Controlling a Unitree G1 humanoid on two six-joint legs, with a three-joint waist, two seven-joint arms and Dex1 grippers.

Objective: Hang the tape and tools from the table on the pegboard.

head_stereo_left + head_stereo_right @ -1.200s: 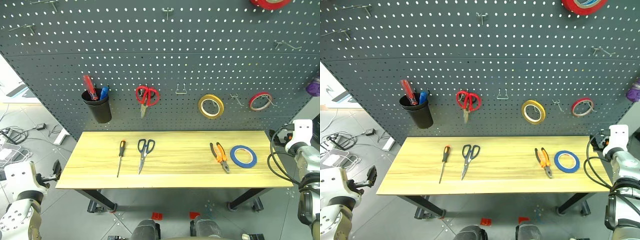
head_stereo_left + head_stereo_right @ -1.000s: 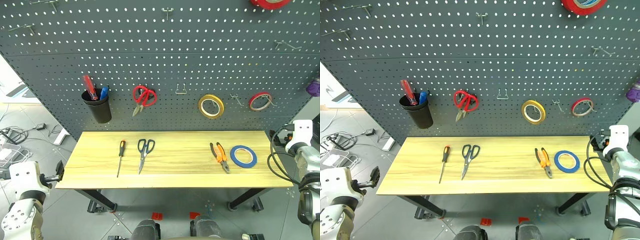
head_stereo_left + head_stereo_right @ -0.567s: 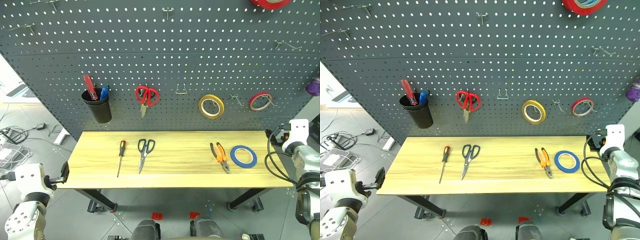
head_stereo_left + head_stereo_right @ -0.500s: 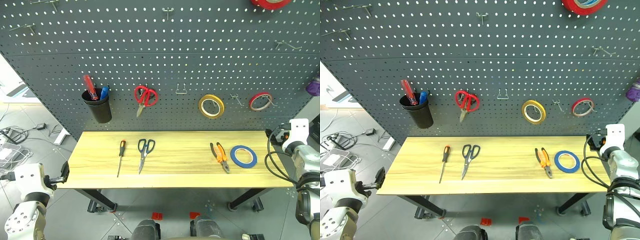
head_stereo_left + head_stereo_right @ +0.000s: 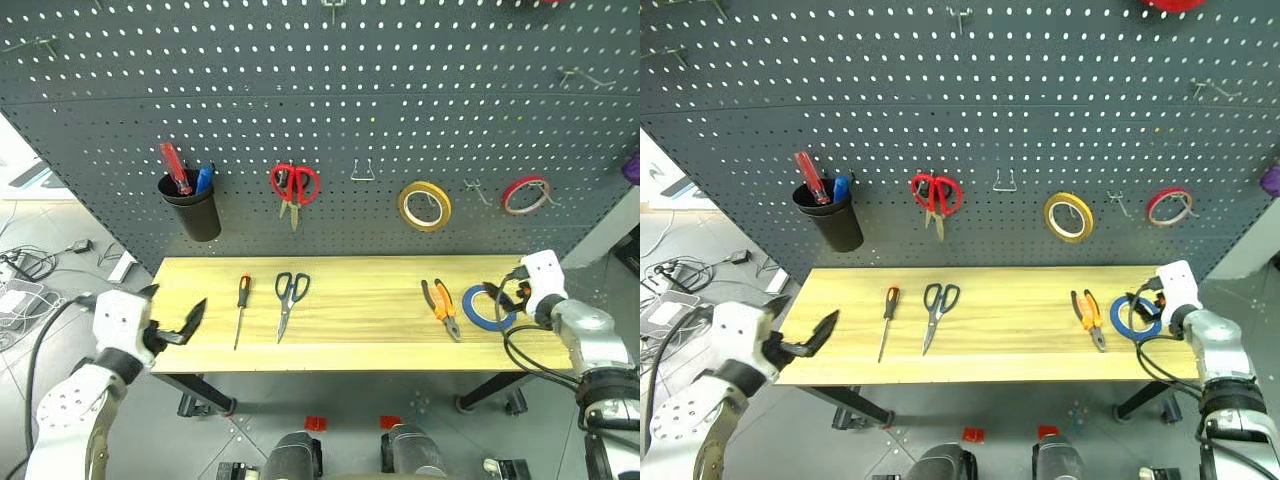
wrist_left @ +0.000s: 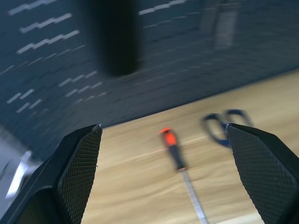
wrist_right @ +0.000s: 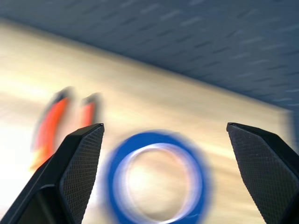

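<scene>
Blue tape [image 7: 160,177] lies seemingly between, beyond the spread fingers [image 7: 81,172].

Task items on the worktop [image 5: 350,345] below the pegboard [image 5: 400,120].

The blue tape [image 5: 481,309], a thin flat roll with a wide open centre, lay flat near the worktop's right end, just beside the pliers [image 5: 440,308], whose orange handles pointed toward the pegboard and dark jaws toward the front edge. Left of centre lay the scissors [image 5: 288,299], dark handles toward the pegboard, blades closed and angled slightly leftward toward the front. Just left of them lay the slim screwdriver [image 5: 240,309], orange-and-black handle rearward, shaft pointing forward. The dark grey pegboard stood upright behind the light wood-grain worktop, bearing rows of small holes and metal hooks.
</scene>
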